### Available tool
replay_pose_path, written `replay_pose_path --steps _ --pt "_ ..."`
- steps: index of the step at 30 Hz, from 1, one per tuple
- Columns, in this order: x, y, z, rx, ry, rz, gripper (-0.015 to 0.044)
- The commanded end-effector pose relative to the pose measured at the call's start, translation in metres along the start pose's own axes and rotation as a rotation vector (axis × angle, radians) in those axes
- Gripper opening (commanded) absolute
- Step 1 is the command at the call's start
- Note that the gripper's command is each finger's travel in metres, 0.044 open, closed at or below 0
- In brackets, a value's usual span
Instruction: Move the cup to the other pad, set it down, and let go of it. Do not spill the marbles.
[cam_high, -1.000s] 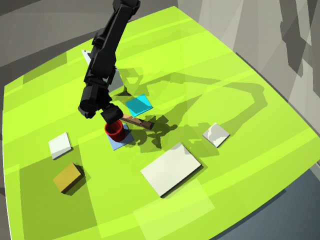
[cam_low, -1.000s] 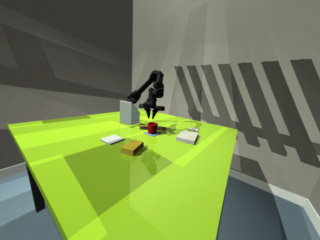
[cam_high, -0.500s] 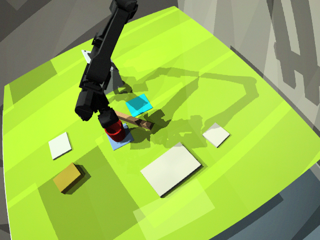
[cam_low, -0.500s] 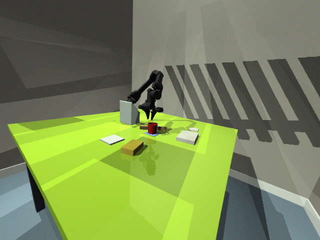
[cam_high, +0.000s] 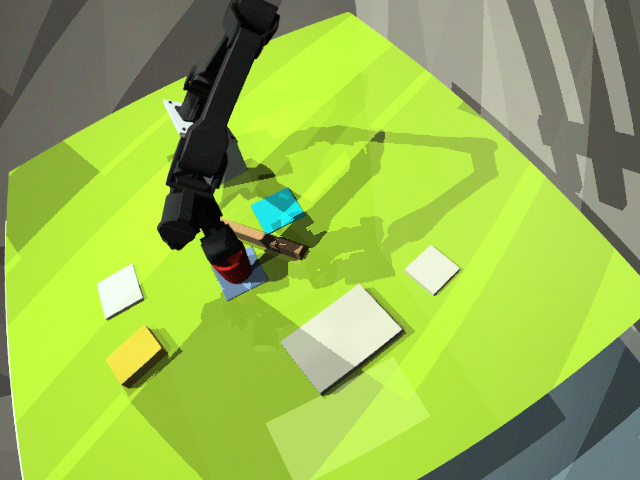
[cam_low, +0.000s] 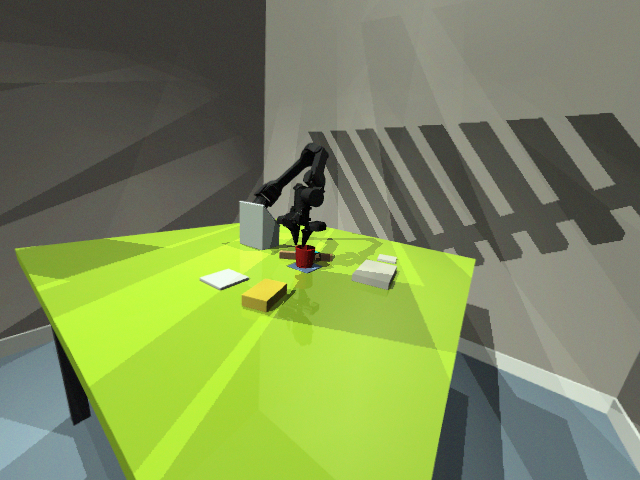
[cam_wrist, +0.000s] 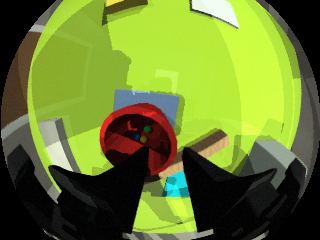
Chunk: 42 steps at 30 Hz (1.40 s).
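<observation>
A red cup (cam_high: 237, 270) (cam_low: 305, 257) (cam_wrist: 119, 150) stands upright on the blue pad (cam_high: 235, 290) (cam_wrist: 125, 100). Green, yellow and blue marbles (cam_wrist: 143, 139) lie inside it in the wrist view. The other pad, cyan (cam_high: 276, 209) (cam_wrist: 175, 187), lies flat with nothing on it, beyond a wooden bar. My gripper (cam_low: 300, 244) (cam_wrist: 166, 150) is partly open and holds nothing. Its fingertips are just above the cup's rim, toward the bar side. In the top view the gripper's body hides the fingertips and part of the cup.
The wooden bar (cam_high: 248, 232) (cam_low: 286, 254) (cam_wrist: 212, 145) lies between the two pads, close to the cup. A large white block (cam_high: 346, 335) (cam_low: 374, 273), a yellow block (cam_high: 135, 355) (cam_low: 263, 295) and two white tiles (cam_high: 432, 269) (cam_high: 120, 291) lie farther away.
</observation>
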<state>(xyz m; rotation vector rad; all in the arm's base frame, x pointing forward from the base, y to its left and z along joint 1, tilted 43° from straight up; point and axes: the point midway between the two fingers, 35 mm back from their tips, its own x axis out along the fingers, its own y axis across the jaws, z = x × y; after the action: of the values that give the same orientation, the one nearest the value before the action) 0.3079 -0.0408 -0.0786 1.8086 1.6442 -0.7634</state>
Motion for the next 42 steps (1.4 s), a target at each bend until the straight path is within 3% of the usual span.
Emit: replay_pose_path --steps 1,27,29,42 --pt "0.009 -0.003 -0.001 0.01 0.008 -0.007 0.0148" --pt "0.039 -0.005 -0.002 0.01 0.011 -0.008 0.0148" --pt "0.037 -0.004 -0.002 0.002 0.006 -0.006 0.0095" --pt "0.037 -0.004 -0.002 0.002 0.006 -0.006 0.0009"
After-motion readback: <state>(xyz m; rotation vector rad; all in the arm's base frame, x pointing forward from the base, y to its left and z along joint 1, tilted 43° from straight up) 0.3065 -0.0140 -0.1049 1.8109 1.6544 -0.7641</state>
